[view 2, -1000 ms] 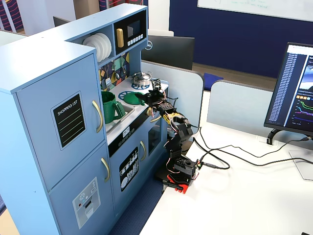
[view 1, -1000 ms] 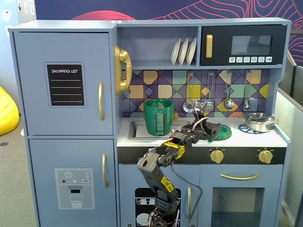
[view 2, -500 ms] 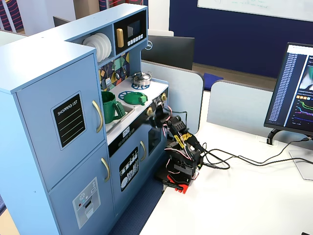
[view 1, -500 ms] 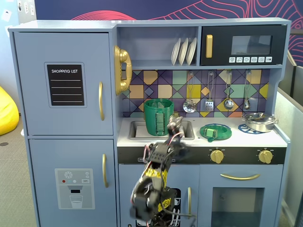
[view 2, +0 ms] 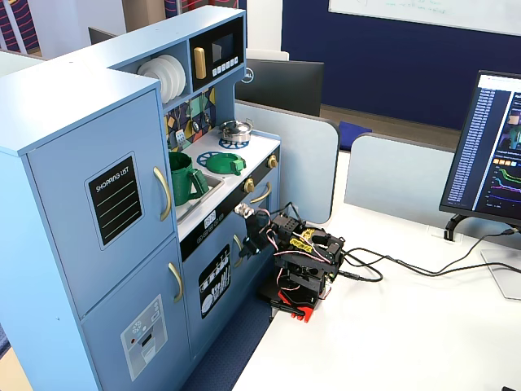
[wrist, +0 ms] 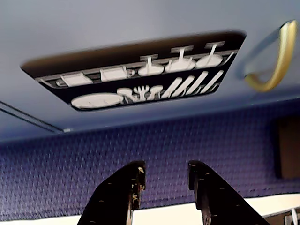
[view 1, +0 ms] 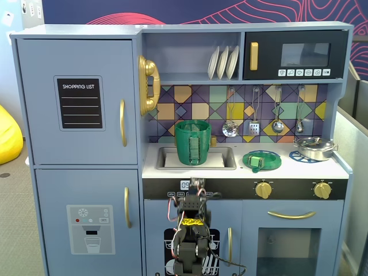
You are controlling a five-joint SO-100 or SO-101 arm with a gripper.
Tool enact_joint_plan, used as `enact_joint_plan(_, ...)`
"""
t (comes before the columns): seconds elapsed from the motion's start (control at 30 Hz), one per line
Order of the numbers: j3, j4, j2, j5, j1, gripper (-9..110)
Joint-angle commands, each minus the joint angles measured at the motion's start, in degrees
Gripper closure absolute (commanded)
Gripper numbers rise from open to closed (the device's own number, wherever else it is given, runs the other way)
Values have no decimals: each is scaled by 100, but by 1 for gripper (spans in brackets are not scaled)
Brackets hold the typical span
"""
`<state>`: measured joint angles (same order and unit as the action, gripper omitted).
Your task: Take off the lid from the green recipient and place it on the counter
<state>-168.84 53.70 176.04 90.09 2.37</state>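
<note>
The green recipient (view 1: 192, 142) (view 2: 186, 177) stands upright and uncovered in the sink. Its lid (view 1: 261, 160) (view 2: 223, 163) lies flat on the counter (view 1: 328, 167) (view 2: 254, 150) to the right of the sink, handle up. My arm (view 1: 192, 230) (view 2: 303, 259) is folded low in front of the lower cabinet doors, well below the counter. In the wrist view my gripper (wrist: 165, 171) is open with nothing between its black fingers (wrist: 136, 176). It faces the dishwasher door panel (wrist: 140, 79) and blue carpet.
A steel pot (view 1: 315, 148) (view 2: 235, 129) sits on the far right burner. Gold knobs (view 1: 264, 189) and a gold door handle (wrist: 276, 56) stick out of the cabinet front. Cables (view 2: 391, 265) run across the white table (view 2: 391, 342) from the arm's base; a monitor (view 2: 492, 147) stands at the right.
The arm has pulled back from the counter and folded down to its base. The lid stays where the gripper was a second ago, lying on the counter.
</note>
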Motion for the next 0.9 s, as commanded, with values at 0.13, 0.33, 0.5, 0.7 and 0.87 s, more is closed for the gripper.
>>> enact_joint_plan(0.13,-281,141,149,-352,-343,101)
enact_joint_plan(0.33,-290,1652,501,-650,-369,101)
enact_joint_plan(0.5,-290,2408,554,-1354,-352,101)
enact_joint_plan(0.7,-290,3085,598,-1573,-396,101)
enact_joint_plan(0.87,-290,3243,598,-1582,-352,101)
